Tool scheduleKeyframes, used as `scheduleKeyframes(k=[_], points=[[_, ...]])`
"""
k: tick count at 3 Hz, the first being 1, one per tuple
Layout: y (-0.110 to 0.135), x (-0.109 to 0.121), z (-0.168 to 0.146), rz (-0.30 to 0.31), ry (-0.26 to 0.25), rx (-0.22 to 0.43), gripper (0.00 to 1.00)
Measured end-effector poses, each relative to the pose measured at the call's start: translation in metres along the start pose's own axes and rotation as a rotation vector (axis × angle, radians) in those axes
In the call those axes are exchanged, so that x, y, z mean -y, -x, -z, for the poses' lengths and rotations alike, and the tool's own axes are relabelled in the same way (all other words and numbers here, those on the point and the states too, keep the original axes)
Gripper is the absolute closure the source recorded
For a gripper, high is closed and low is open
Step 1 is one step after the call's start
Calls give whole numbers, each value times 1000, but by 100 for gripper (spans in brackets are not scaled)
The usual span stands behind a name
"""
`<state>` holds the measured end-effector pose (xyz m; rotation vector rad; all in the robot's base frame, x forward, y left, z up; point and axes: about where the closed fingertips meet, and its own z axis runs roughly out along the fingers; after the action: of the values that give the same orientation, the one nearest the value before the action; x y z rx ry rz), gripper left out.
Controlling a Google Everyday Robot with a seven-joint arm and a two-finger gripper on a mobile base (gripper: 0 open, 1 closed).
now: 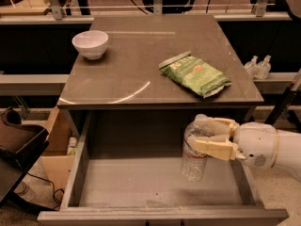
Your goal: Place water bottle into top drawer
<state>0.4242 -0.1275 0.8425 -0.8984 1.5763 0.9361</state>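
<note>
The water bottle [194, 158], clear ribbed plastic, stands upright inside the open top drawer [141, 185], on the right side of its flat grey bottom. My gripper [203, 134] reaches in from the right, and its cream fingers [211, 147] are closed around the bottle's upper part. The bottle's cap shows above the fingers. The bottle's base looks at or just above the drawer floor.
On the grey table [141, 74] above the drawer stand a white bowl [90, 44] at back left and a green chip bag [194, 74] at right. Two small bottles [258, 66] sit on a shelf at far right. A cardboard box [54, 147] is left of the drawer.
</note>
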Motion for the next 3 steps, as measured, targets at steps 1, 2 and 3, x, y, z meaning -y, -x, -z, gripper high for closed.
scheduleKeyframes(k=[1, 2, 3], points=[[-18, 3, -7, 21, 40, 10, 100], [-29, 9, -11, 63, 75, 15, 100], [-36, 12, -15, 109, 88, 27, 100]])
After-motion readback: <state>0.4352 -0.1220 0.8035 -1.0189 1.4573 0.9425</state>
